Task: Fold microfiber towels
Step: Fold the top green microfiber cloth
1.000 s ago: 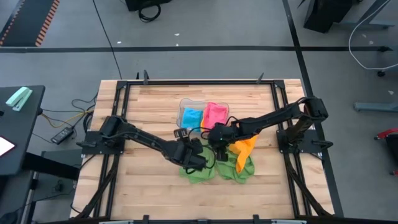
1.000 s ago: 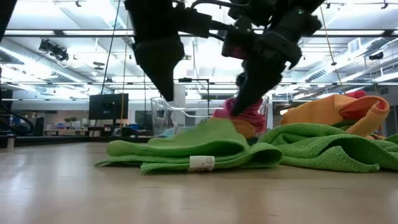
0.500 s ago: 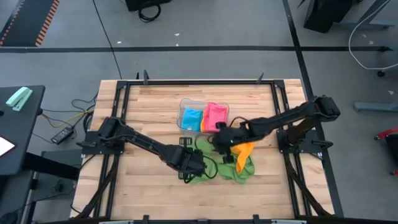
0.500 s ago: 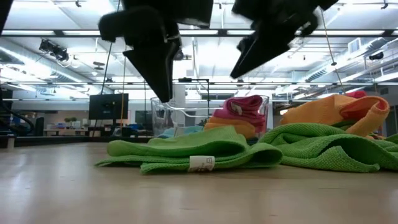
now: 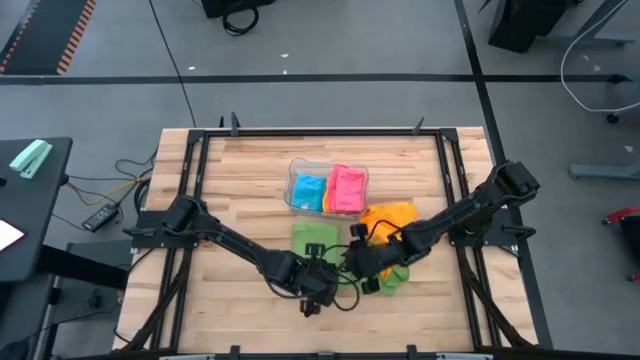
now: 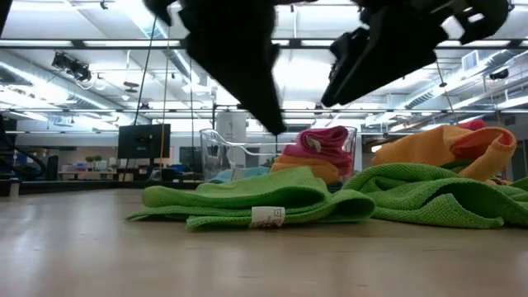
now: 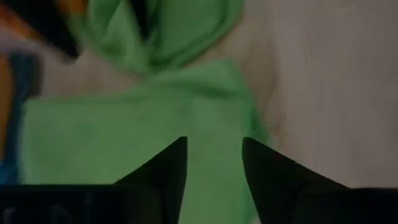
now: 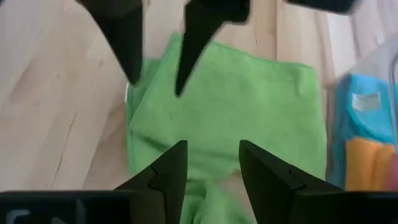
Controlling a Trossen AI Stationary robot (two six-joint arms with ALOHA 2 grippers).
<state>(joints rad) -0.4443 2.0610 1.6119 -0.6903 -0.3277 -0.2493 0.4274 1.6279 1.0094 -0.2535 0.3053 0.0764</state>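
A folded green towel (image 5: 315, 238) lies flat on the wood table, its white label (image 6: 267, 216) at the near edge. A second green towel (image 5: 394, 276) lies crumpled to its right, and an orange towel (image 5: 389, 217) lies bunched behind that. Blue and pink towels sit folded in the clear tray (image 5: 296, 165). My left gripper (image 7: 213, 143) hovers open over the folded green towel (image 7: 124, 137), near its near-left edge. My right gripper (image 8: 212, 144) hovers open above the same towel (image 8: 236, 106), coming from the right. Neither touches cloth.
The clear tray (image 6: 216, 148) stands behind the towels at mid table. Both arms (image 5: 240, 243) (image 5: 450, 215) cross low over the near half. Bare wood (image 5: 230, 170) shows to the left and at the far end. Black frame rails (image 5: 300, 130) border the table.
My right gripper has drawn away from the tray toward the table's near edge, past the orange towel. My left gripper has slid toward the near edge and a little right, tipping and rolling. The folded green towel has stayed put and now shows uncovered.
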